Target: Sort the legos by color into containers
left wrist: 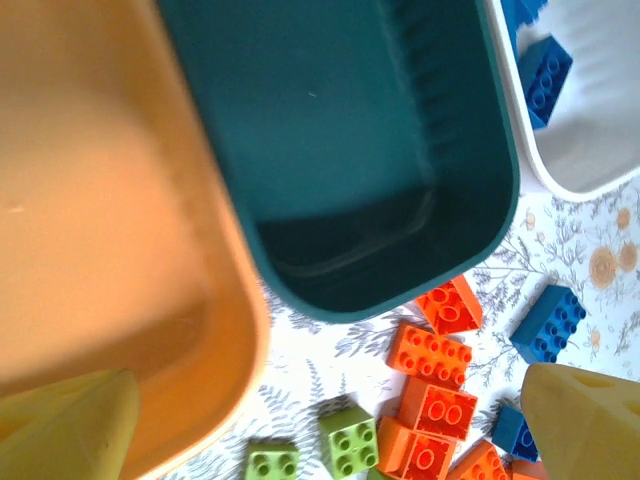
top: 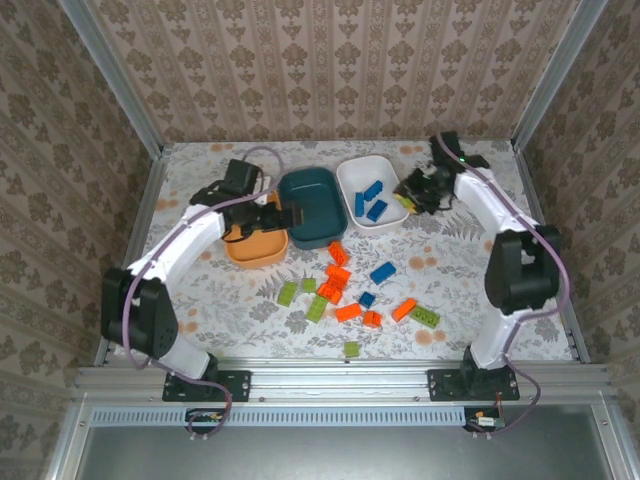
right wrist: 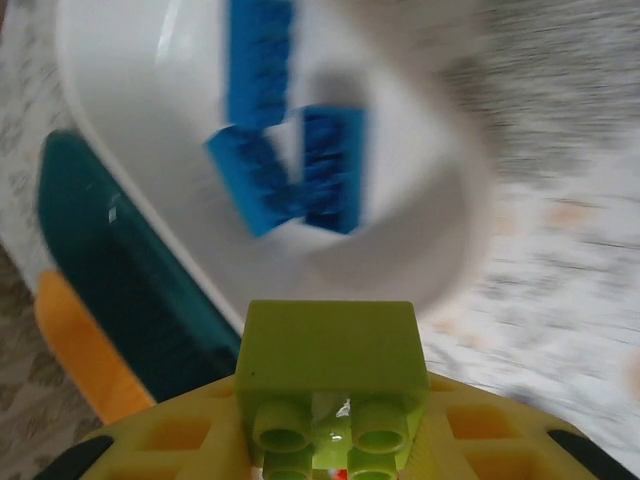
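The right gripper is closed on a lime green lego; the white dish lies just beyond its jaws. The left gripper stands wide open, the orange dish and teal dish beneath its jaws.

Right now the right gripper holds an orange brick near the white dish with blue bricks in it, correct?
No. The brick in the right gripper is lime green, not orange; the right wrist view shows it. The white dish does hold blue bricks.
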Controlling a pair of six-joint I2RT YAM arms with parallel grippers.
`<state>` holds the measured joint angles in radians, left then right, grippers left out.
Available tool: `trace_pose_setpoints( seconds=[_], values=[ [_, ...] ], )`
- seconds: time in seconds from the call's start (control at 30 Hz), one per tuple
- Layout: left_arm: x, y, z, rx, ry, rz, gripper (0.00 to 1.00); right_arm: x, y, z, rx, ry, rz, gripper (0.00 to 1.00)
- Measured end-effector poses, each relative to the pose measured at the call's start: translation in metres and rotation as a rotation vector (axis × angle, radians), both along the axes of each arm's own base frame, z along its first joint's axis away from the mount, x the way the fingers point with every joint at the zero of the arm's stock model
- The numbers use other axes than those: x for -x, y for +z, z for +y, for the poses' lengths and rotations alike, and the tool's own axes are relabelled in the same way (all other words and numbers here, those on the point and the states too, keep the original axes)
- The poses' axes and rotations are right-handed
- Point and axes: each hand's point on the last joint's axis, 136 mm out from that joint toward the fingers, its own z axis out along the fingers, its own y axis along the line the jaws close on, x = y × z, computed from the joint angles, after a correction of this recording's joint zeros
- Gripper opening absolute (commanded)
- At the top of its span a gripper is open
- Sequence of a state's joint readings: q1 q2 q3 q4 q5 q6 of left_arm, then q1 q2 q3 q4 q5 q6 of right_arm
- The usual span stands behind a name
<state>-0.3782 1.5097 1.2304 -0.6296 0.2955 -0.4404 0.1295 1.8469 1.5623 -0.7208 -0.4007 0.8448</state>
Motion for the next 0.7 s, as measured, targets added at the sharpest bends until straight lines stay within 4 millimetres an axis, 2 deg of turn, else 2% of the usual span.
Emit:
trace_pose_setpoints(
  seconds=[0.1,0.2,0.3,0.4,0.53,0.7],
  values=[
    [0.007,0.009,0.026,0.015,0.067,-0.022,1.0,-0.021,0.001,0.056,-0.045,0.114,-0.024,0.34],
    [0.018,0.012,0.045,0.025,0.12,-0.032,1.0,-0.032,-0.003,0.104,-0.078,0.206,-0.034,0.34],
    [0.028,0.012,0.06,0.03,0.16,-0.032,1.0,-0.038,-0.009,0.144,-0.105,0.272,-0.032,0.34],
    [0.036,0.011,0.069,0.032,0.185,-0.026,1.0,-0.039,-0.02,0.175,-0.121,0.321,-0.013,0.35],
    [0.04,0.011,0.076,0.038,0.204,-0.023,1.0,-0.04,-0.035,0.199,-0.129,0.356,0.017,0.43],
    [0.041,0.01,0.084,0.045,0.227,-0.009,1.0,-0.04,-0.047,0.204,-0.126,0.354,0.053,0.55]
  ],
)
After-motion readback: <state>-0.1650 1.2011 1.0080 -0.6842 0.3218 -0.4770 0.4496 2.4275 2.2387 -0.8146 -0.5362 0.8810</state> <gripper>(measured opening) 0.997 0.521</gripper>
